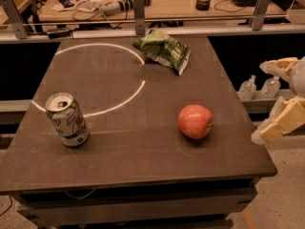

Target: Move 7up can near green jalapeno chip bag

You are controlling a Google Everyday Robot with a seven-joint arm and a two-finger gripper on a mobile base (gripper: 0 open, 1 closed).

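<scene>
- Dark tabletop [143, 175] fills most of the view, with a pale ring [138, 86] marked on its far-left part and a cluttered desk [171, 4] beyond the rail behind it.
- The 7up can [66, 119] stands upright near the front-left, with its top opened. It is well apart from the green jalapeno chip bag [163, 50], which lies crumpled at the middle of the far edge.
- 1 apple [195, 121] sits right of centre, roughly between the can and the robot's arm.
- The tool [272, 103] hangs off the right edge of the tabletop, near the apple and well apart from the can. It carries nothing, and it is open.
- The step in hand looks like the reach for the can, with the move just begun.
- To do it well, pass above or in front of the apple, since a nudge would probably set it rolling.
- Take the can around its middle and keep it upright, because the open top could spill. Squeeze only moderately, as thin aluminium dents.
- Set it down on bare tabletop just beside the bag, on the near side. The bag looks light and would likely slide if pushed.
</scene>
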